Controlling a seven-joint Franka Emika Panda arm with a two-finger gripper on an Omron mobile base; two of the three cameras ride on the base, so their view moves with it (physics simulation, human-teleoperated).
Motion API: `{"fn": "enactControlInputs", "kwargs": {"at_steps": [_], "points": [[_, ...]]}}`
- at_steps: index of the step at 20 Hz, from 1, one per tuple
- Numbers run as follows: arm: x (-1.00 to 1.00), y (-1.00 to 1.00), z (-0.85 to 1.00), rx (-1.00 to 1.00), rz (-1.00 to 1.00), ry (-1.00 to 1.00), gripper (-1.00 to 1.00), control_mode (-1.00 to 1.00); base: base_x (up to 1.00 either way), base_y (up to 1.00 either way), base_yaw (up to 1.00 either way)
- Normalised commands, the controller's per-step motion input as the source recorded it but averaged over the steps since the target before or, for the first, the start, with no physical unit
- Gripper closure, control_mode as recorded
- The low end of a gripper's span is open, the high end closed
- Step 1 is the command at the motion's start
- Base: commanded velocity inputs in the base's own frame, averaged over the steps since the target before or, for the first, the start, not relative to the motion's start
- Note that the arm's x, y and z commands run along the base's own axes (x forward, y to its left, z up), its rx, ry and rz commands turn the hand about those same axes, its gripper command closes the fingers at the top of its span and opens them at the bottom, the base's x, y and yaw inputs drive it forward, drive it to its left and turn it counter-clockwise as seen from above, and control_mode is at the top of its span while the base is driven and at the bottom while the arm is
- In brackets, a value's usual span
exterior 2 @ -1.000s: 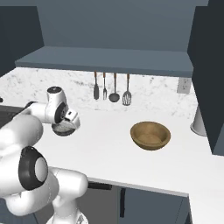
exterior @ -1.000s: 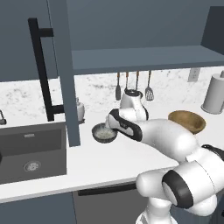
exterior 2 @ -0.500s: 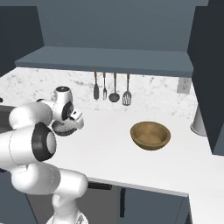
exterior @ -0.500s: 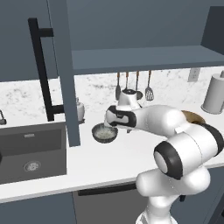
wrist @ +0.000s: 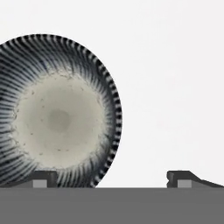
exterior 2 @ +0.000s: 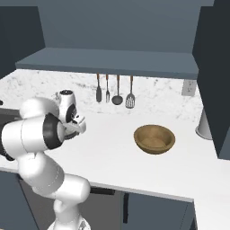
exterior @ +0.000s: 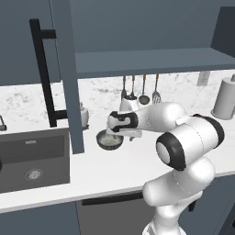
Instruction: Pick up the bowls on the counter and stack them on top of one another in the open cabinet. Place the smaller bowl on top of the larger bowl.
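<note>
Two bowls wait on the counter (exterior 2: 112, 148), and I have the gripper (wrist: 111, 179) hanging just above the smaller bowl (wrist: 54, 111), its jaws spread wide. In the hand view one fingertip (wrist: 43, 178) sits over the bowl's striped inner wall and the other over bare counter beyond the rim, so the rim falls between them; I judge this offset is deliberate, since pinching the wall is the only grip such a wide dish offers. From the left base view the smaller bowl (exterior: 110, 140) lies directly beneath the hand, just right of the open cabinet door (exterior: 69, 78) with its black bar handle (exterior: 45, 73). Well off to the gripper's right, the larger bowl (exterior 2: 154, 138) rests upright and untouched. The cabinet shelf (exterior 2: 108, 62) runs above the hand.
</note>
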Motion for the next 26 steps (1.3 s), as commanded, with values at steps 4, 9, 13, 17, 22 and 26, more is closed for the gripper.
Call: {"fn": "enactControlInputs", "kwargs": {"at_steps": [4,9,13,17,22,26], "points": [[0.16,0.06,-0.38,0.0,0.0,0.0,-1.0,-1.0,0.0,0.0,0.0],[0.22,0.0,-0.27,0.0,0.0,0.0,-1.0,-1.0,0.0,0.0,0.0],[0.28,0.0,-0.16,0.0,0.0,0.0,-1.0,-1.0,0.0,0.0,0.0],[0.07,0.0,-0.04,0.0,0.0,0.0,1.0,-1.0,0.0,0.0,0.0],[0.0,0.0,0.0,0.0,0.0,0.0,1.0,-1.0,0.0,0.0,0.0],[0.0,0.0,0.0,0.0,0.0,0.0,1.0,-1.0,0.0,0.0,0.0]]}}
